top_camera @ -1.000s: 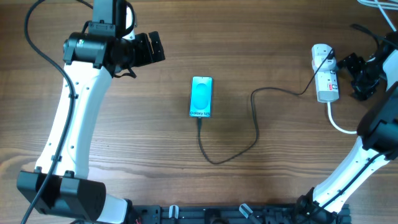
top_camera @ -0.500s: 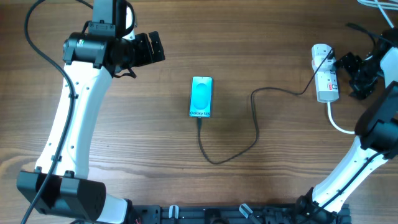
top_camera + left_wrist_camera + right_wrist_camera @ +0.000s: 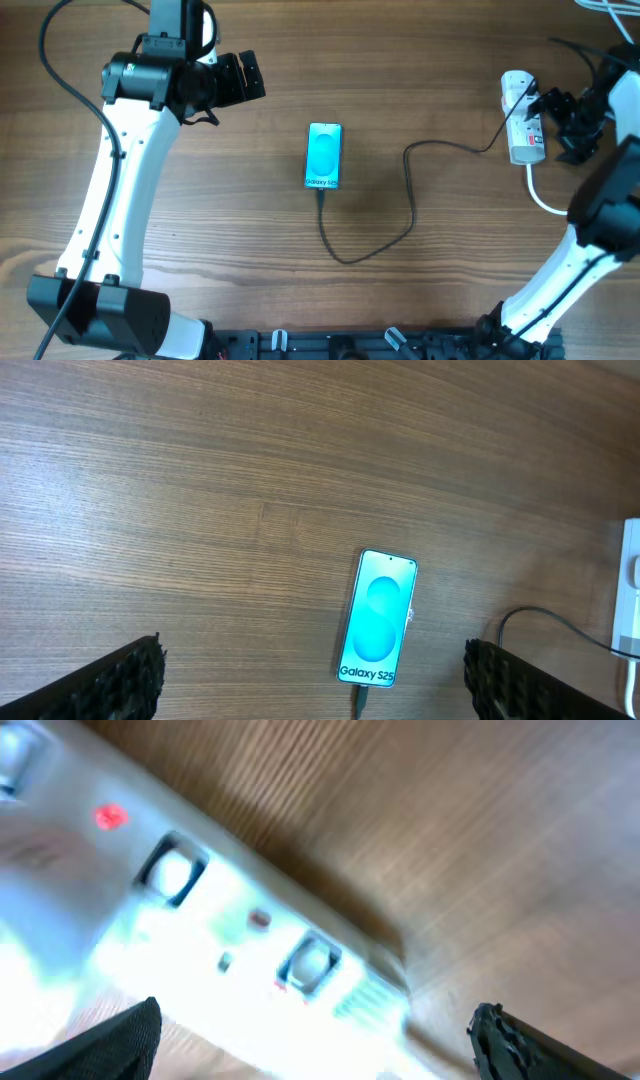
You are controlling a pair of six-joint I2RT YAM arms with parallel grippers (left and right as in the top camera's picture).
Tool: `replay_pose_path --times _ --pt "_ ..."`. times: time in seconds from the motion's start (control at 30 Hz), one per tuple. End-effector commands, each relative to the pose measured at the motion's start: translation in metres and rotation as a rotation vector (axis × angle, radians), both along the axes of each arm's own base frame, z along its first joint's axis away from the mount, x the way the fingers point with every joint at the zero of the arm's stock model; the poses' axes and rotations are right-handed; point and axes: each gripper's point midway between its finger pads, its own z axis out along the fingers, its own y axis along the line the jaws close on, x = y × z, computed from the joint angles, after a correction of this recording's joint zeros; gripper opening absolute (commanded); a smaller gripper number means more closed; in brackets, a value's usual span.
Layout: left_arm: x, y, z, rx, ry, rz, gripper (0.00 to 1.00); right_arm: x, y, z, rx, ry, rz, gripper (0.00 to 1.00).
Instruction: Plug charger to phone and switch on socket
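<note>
Phone (image 3: 324,156) lies flat at mid-table (image 3: 200,250), screen up and lit cyan, dark text at its near short edge. Charger (image 3: 411,200) meets that edge at the connector. The black cable loops toward the near side, curves right, rises, then runs across to the socket (image 3: 524,132).

Socket lies at the far right, long axis running away from the robot. White cord (image 3: 541,200) leaves its near end.

Left gripper (image 3: 247,78) is open, fingers spread wide, holding nothing, well apart from the phone at far left.

Right gripper (image 3: 556,127) is open, fingers spread, holding nothing, just beside the socket's right edge; contact cannot be told. The right wrist view is blurred: white socket face, two square buttons, one red spot.
</note>
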Motion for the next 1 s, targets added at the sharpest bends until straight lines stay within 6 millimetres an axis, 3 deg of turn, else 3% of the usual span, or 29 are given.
replay_pose_path --times 0.0,0.2,0.3,0.4,0.57,0.7,0.83,0.97 --pt "0.001 0.001 -0.003 0.006 0.007 0.016 1.0 -0.011 -0.003 0.082 -0.094 -0.123 -0.033 1.0" --pt "0.001 0.001 -0.003 0.006 0.007 0.016 1.0 -0.055 0.021 0.172 -0.153 -0.235 -0.004 1.0" --pt "0.001 0.001 -0.003 0.006 0.007 0.016 1.0 -0.072 0.041 0.207 -0.191 -0.305 0.058 1.0" --pt "0.001 0.001 -0.003 0.006 0.007 0.016 1.0 -0.093 0.062 0.228 -0.248 -0.363 0.119 1.0" --pt "0.001 0.001 -0.003 0.006 0.007 0.016 1.0 -0.135 0.12 0.233 -0.28 -0.534 0.309 1.0" --pt "0.001 0.001 -0.003 0.006 0.007 0.016 1.0 -0.171 0.15 0.224 -0.27 -0.65 0.388 1.0" --pt "0.001 0.001 -0.003 0.006 0.007 0.016 1.0 -0.205 0.166 0.214 -0.176 -0.69 0.303 1.0" --pt "0.001 0.001 -0.003 0.006 0.007 0.016 1.0 -0.218 0.168 0.213 -0.122 -0.685 0.183 1.0"
